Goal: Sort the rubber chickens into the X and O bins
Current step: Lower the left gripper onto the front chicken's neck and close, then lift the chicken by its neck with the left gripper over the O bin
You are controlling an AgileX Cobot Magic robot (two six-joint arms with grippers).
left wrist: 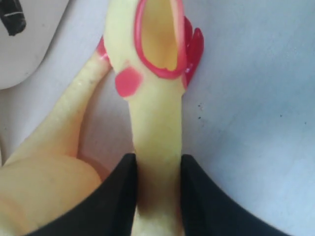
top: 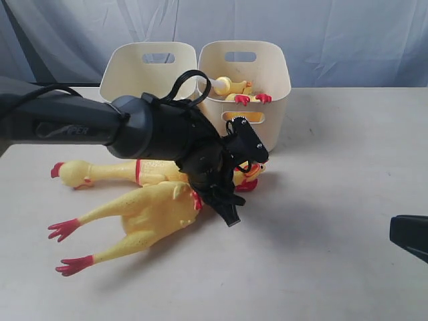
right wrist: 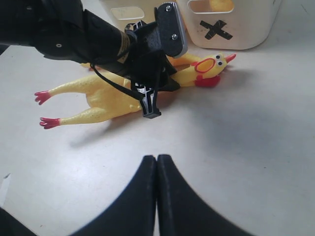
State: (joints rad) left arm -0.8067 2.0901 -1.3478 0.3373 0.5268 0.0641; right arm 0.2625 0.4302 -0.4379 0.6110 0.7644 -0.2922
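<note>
One chicken (left wrist: 153, 115) between left gripper (left wrist: 157, 162) jaws

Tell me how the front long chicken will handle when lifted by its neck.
Probably floppy: the left pincer grips the long chicken at its thin neck, so body and legs should dangle. Likely light, being hollow-mouthed rubber. Its glossy skin might slip.

You are working in a robotics lab test cell, not a home or a shop. A draped blue-grey cloth backdrop (top: 348, 33) spans the scene from ten to two o'clock. In front of it, a plain off-white tabletop (top: 334, 221) holds staged props: two matching cream tubs (top: 127, 77) at twelve o'clock, the X-marked tub (right wrist: 246, 37) hand-labelled in black, and toy rubber chickens (top: 154, 214) near the centre. A black robot arm (top: 67, 124) extends in from nine o'clock.
</note>
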